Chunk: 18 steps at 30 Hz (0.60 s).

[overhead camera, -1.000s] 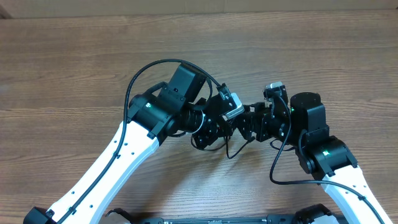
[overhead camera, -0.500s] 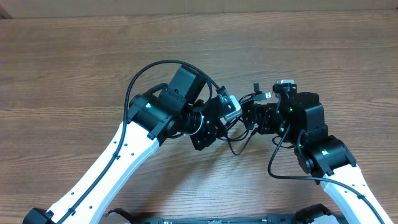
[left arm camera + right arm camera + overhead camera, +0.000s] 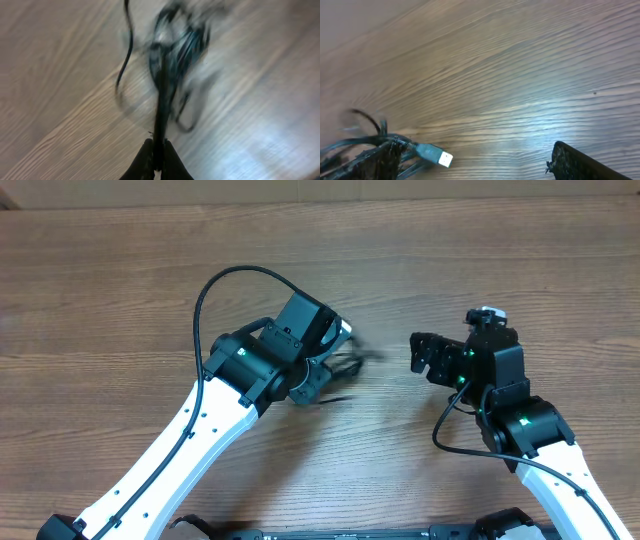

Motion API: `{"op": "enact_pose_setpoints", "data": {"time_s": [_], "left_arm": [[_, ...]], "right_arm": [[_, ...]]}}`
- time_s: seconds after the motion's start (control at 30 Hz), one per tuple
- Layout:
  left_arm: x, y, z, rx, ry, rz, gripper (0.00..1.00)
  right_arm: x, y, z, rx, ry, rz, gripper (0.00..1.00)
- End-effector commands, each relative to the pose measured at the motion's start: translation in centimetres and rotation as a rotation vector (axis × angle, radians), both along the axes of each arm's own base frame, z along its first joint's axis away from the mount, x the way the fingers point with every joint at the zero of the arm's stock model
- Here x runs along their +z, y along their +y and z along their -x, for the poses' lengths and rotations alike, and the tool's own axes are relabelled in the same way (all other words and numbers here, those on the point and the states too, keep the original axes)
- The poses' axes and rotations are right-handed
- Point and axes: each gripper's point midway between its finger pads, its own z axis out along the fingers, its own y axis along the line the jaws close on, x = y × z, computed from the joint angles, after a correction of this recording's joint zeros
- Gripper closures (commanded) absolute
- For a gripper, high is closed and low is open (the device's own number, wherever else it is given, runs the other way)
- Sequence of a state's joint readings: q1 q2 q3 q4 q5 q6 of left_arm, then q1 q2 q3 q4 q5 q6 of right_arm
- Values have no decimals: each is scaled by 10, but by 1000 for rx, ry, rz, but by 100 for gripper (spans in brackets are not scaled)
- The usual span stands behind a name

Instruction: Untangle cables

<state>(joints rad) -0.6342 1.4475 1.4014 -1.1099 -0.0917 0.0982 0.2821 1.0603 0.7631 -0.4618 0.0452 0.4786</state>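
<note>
The cables point(image 3: 175, 55) are a blurred bundle of thin black cords hanging over the wood. My left gripper point(image 3: 156, 142) is shut on one black strand of that bundle. From overhead the cables point(image 3: 352, 362) trail just right of my left gripper point(image 3: 332, 370). My right gripper point(image 3: 420, 352) stands open a short way to the right, apart from the bundle. In the right wrist view a blue-grey USB plug point(image 3: 432, 154) with a few cords sticks out beside the left finger point(image 3: 377, 160) of my right gripper point(image 3: 474, 150). Nothing lies between its fingers.
The wooden table point(image 3: 120, 290) spreads all around both arms. A thick black wire point(image 3: 215, 285) arcs over the left arm, and another wire point(image 3: 445, 430) hangs beside the right arm.
The two grippers have pulled apart. My left gripper swung left and drew the cable bundle with it. My right gripper drew back to the right, away from the bundle.
</note>
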Motion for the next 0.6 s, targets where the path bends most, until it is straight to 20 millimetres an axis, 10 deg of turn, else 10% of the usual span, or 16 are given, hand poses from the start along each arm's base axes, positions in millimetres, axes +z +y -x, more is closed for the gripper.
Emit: {"op": "enact_pose_setpoints", "data": {"time_s": [0.0, 0.3, 0.33, 0.4, 0.57], "left_arm": [[13, 15, -9, 78, -72, -35, 96], [14, 13, -12, 90, -86, -21, 91], [14, 13, -12, 90, -86, -21, 78], [14, 13, -12, 90, -86, -21, 23], [14, 13, -12, 90, -85, -22, 1]], "right_arm": [[12, -7, -6, -49, -29, 5, 5], [10, 10, 0, 33, -2, -57, 1], [10, 13, 1, 48, 4, -68, 1], [9, 17, 4, 65, 16, -80, 1], [0, 16, 11, 68, 62, -73, 0]]}}
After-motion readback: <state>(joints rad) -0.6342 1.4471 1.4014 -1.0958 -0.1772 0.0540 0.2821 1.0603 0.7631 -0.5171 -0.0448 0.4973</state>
